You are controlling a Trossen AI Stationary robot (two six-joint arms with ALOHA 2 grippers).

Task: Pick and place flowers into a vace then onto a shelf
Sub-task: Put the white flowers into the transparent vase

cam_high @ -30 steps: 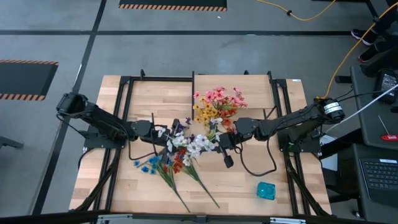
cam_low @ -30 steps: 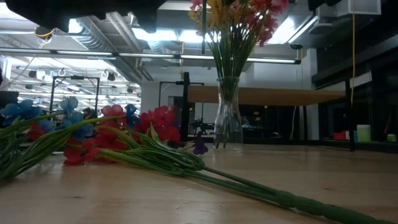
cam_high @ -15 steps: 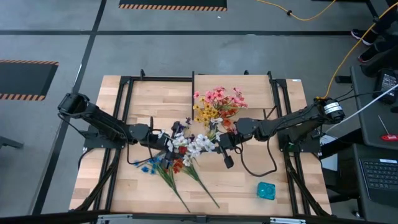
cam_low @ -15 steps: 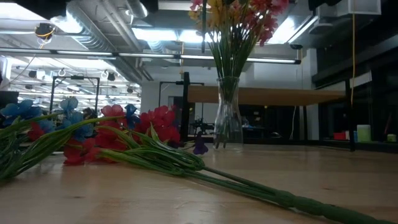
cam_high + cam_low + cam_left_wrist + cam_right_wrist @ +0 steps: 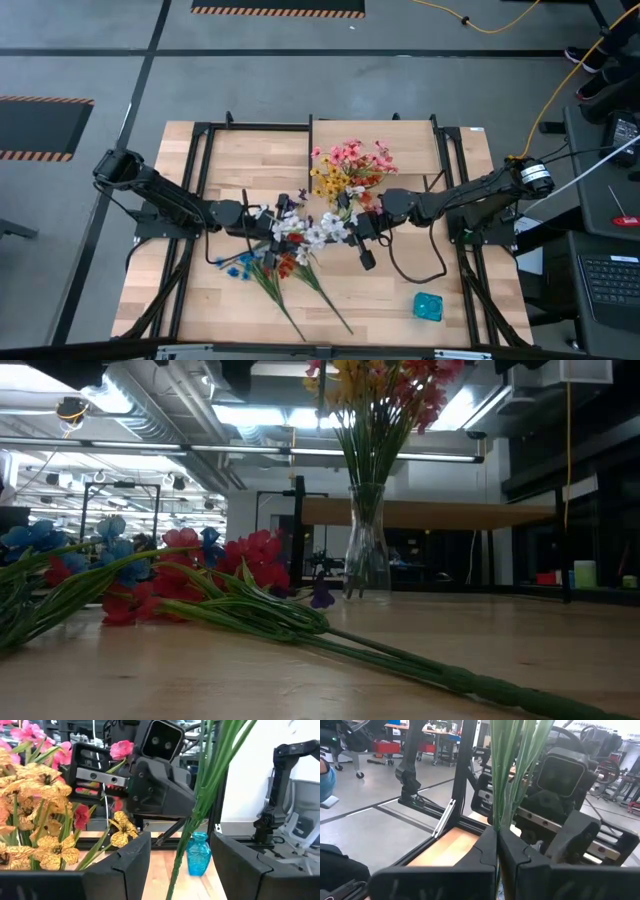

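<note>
Change, high view: left claw [image 5: 262, 222] sits about where it did half a second ago. The white spray [image 5: 315, 232] between the two claws has drifted slightly to the right. In the low view, the dark arm mass along the top edge looks much as it did.

Meaning, as a judgement: the spray is being handed over or steadied between the arms, and its placing into the vase [image 5: 367, 550] is not yet done.

Right claw [image 5: 362, 228], centre of the high view: fingers pressed together on a bundle of green stems [image 5: 512, 765].

Left claw: fingers part open, with several stems running up between them. No contact with either finger is visible.

Other flowers [image 5: 270, 265]: red, blue and purple, lying loose on the desk [image 5: 450, 290] at lower centre. More pink and yellow ones already stand in the vase.

Shelf [image 5: 440, 513]: bare board behind the vase in the low view.

Blue vase [image 5: 428, 305]: lower right, well apart from both claws.

Hard to make out:
- Blooms hide both claws' fingertips from above.
- The low view cuts off the vase's blooms at the top edge.
- Whether the held spray clears the desk cannot be told.
</note>
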